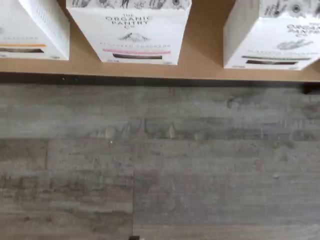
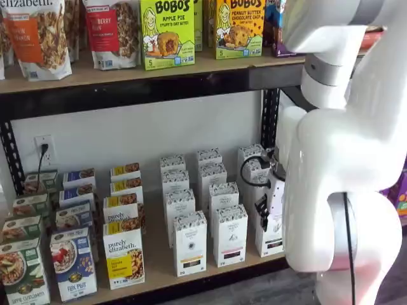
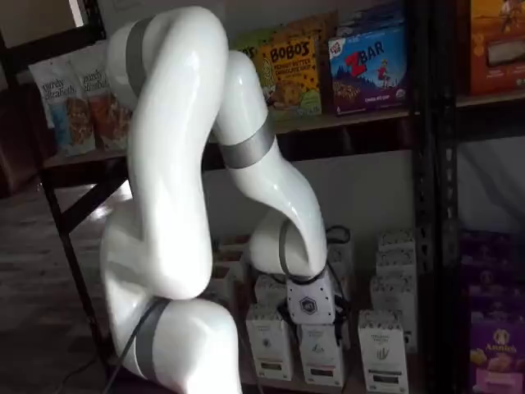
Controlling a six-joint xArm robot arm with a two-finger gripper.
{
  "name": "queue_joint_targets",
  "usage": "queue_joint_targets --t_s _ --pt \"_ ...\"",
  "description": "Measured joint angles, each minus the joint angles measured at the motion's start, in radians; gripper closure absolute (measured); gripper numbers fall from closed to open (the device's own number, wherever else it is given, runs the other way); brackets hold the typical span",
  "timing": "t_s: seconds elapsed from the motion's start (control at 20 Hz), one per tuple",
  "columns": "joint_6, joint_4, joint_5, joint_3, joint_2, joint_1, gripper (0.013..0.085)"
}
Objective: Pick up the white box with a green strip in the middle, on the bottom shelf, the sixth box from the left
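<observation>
Nearest, the wrist view shows grey plank floor point(image 1: 160, 160) - open room before the black front rail. This view shows the strip colours: on the bottom shelf point(image 1: 200, 70) stand an orange-strip box point(image 1: 30, 27), a pink-strip box point(image 1: 131, 32) and the white box point(image 1: 272, 37), all close to the edge, with bare board between them. In a shelf view the gripper point(image 2: 262, 215) hangs just before the white box point(image 2: 272, 236) - jaws spread, holding nothing. In a shelf view the arm point(image 3: 180, 164) leaves the fingers in sight.

White box point(image 1: 272, 42) (black-and-white patterned top) bears a dark greenish strip.
</observation>
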State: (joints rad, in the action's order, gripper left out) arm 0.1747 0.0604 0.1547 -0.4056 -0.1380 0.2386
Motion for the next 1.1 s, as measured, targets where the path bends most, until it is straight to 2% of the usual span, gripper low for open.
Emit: queue_joint_targets --t_s 0.1,0.2,0.3,0.4,0.5,0.55,0.8,0.85,0.95,1.1 --pt "0.032 -0.039 -0.048 -0.026 -0.064 -0.007 0.0130" --pt "0.003 0.000 -0.080 -0.059 -0.125 0.003 0.0130" --pt "0.071 -0.081 -0.104 -0.085 -0.170 -0.011 0.0130" --pt "0.063 -0.069 -0.114 -0.113 -0.205 -0.006 0.0130" --pt "0.093 -0.102 -0.121 -0.141 -0.237 -0.010 0.0130" --pt "0.088 -0.093 -0.118 -0.160 -0.254 -0.006 0.0130" --pt "0.006 0.018 -0.067 -0.263 -0.328 0.024 0.0130" --pt "-0.001 0.029 -0.057 -0.284 -0.343 0.028 0.0130" --pt "0.011 0.024 -0.043 -0.334 -0.380 0.034 0.0130" --pt "0.060 -0.015 -0.017 -0.425 -0.444 0.044 0.0130"
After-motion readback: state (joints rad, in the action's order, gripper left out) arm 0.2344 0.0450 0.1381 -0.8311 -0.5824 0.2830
